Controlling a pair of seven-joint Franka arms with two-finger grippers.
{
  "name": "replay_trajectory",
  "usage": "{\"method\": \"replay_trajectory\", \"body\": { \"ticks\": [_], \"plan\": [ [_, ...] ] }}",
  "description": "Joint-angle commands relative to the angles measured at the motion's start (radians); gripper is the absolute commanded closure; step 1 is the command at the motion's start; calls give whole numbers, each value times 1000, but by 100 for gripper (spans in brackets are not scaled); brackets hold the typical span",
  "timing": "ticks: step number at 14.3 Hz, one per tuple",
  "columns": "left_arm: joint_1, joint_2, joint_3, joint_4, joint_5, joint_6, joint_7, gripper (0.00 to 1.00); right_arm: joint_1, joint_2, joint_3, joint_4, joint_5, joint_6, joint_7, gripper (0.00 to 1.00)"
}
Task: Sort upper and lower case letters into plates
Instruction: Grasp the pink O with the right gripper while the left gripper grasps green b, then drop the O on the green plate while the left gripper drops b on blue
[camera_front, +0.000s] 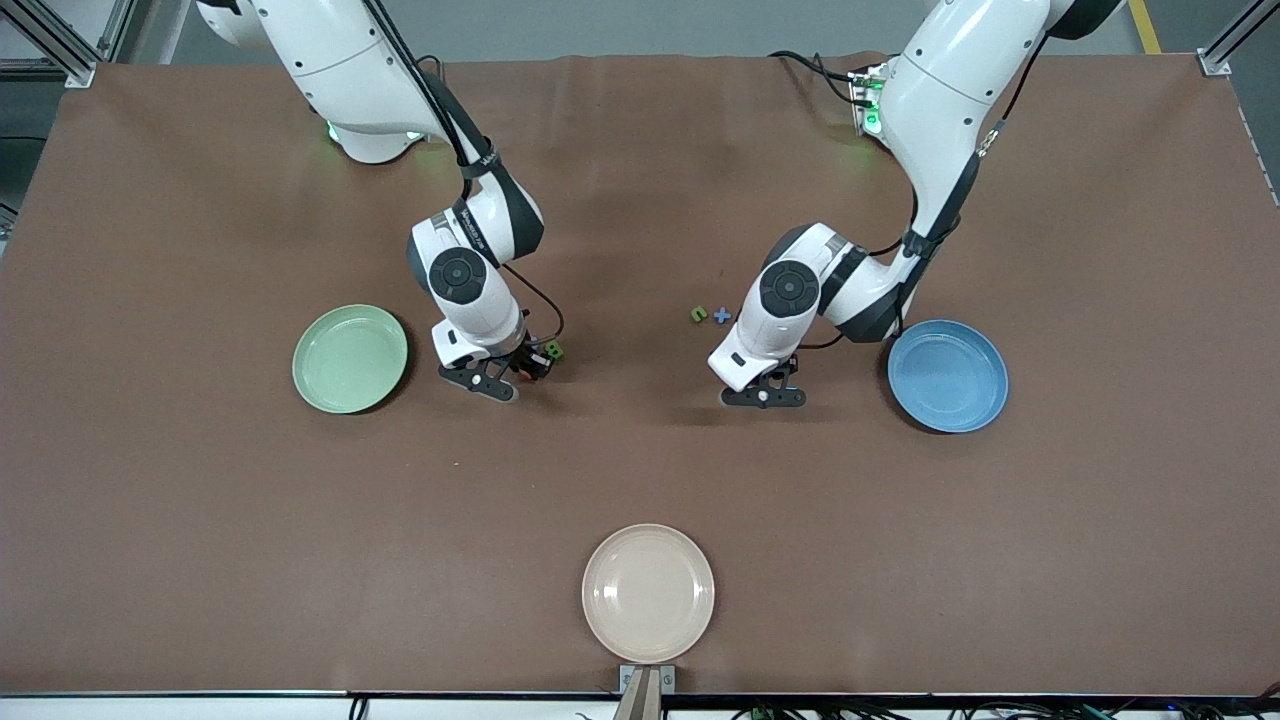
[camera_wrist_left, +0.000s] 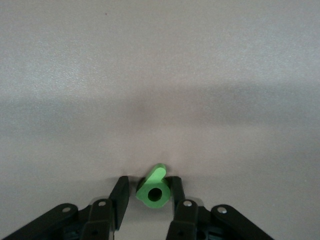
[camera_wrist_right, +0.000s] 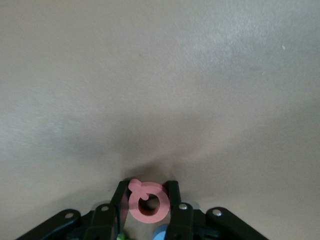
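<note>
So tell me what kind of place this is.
Most likely a robotics lab test bench, not a home or kitchen. Two white robot arms stand at a brown-covered table framed by aluminium rails. On it lie only props: a pale green plate, a blue plate, a cream plate and a few small coloured pieces.

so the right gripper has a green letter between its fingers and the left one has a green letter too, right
Not quite. The right gripper has a pink letter between its fingers, not a green one, as the right wrist view shows. The left gripper does have a green letter.
</note>
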Motion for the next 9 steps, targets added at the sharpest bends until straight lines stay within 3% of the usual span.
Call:
{"method": "replay_trajectory", "body": {
  "ticks": [1,6,9],
  "plan": [
    [-8,-7,2,4,16,-7,-17,69,4,-12,-39,-9,-15,-15,5,98],
    [-8,-8,2,4,16,-10,-17,82,-38,-152,-146,-21,-22,-216,-248,99],
    [6,-49,2,4,16,-93,-5,86,-147,-256,-158,-91,-29,-277,-440,99]
  ]
}}
